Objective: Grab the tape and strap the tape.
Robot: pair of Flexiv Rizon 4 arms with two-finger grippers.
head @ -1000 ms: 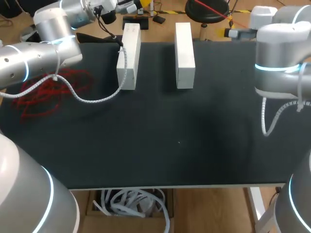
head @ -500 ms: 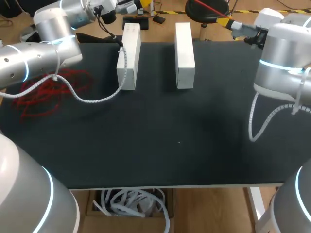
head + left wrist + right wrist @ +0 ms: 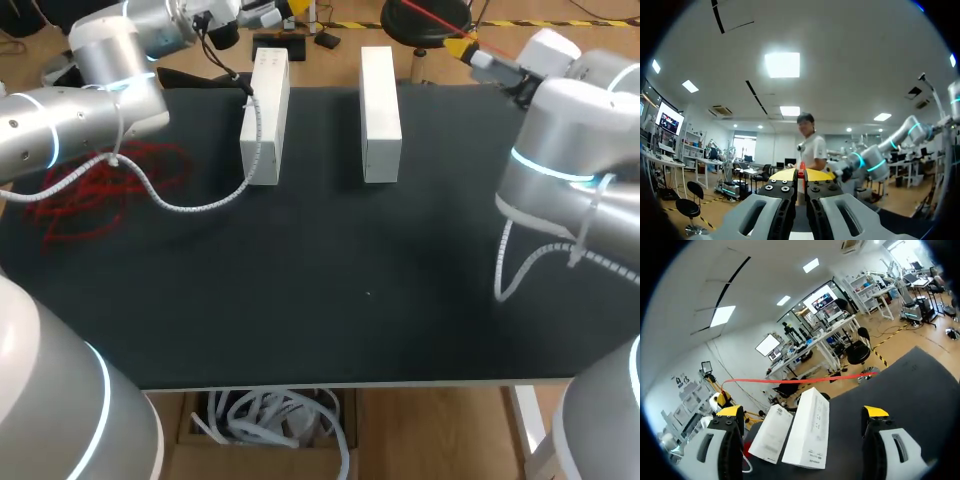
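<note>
Left gripper (image 3: 801, 176) – fingers pinched together on thin red tape strand (image 3: 800, 380), which runs taut beyond black bench (image 3: 320, 300) far edge. Loose red tape tangle (image 3: 95, 188) on bench, left side. Right gripper (image 3: 802, 411) – spread wide, empty, facing two long white blocks (image 3: 380, 112).

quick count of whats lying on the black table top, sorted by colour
white boxes: 2
red tape tangle: 1
total: 3
</note>
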